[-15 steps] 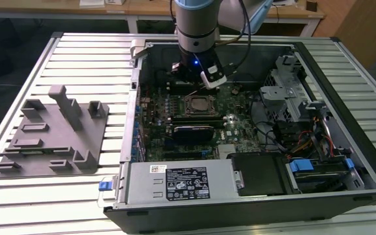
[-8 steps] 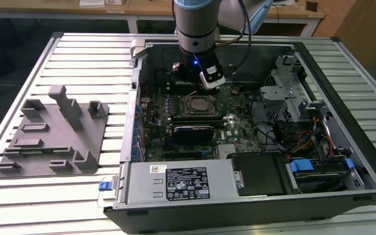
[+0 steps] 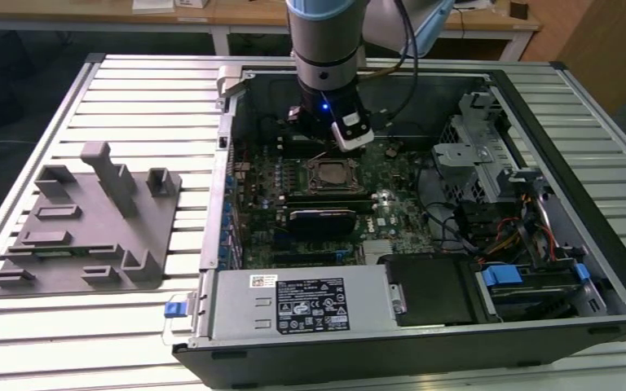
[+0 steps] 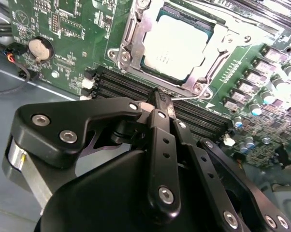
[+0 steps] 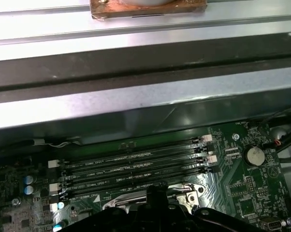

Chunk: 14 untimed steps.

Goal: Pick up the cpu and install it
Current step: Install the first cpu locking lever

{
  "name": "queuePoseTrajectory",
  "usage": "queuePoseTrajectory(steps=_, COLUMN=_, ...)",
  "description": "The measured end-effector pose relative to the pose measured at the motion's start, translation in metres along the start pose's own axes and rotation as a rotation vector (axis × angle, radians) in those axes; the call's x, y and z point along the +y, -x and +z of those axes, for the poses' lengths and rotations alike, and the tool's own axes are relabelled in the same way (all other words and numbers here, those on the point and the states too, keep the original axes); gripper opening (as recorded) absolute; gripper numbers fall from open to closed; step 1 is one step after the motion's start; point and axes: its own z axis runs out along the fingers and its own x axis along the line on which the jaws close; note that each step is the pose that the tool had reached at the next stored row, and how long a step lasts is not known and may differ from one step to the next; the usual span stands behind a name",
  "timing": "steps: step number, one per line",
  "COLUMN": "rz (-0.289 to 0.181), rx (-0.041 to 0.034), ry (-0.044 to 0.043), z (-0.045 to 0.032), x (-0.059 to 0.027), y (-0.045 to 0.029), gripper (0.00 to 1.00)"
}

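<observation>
The arm (image 3: 328, 41) comes down near-vertically from above the desk's far edge, wrist pointing straight down. In the second wrist view the end effector (image 4: 161, 102) has its black fingers (image 4: 157, 99) drawn together to a narrow tip, with nothing held between them.

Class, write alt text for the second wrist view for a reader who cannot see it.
The cpu, silvery with a pale rim, sits in its metal-framed socket on the green motherboard. The black gripper is in the foreground with its jaws closed and holding nothing, tips over the dark memory slots beside the socket.
</observation>
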Motion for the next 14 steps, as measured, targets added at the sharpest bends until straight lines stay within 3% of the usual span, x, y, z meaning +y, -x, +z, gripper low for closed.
queuePoseTrajectory(steps=2, rz=0.008, rx=-0.0056, ry=-0.001, z=0.0007, x=-0.0002, y=0.0, gripper=0.11)
queuePoseTrajectory(steps=14, rz=0.071, rx=-0.0209, ry=-0.0068, z=0.0064, x=0.0029, y=-0.0004, gripper=0.11)
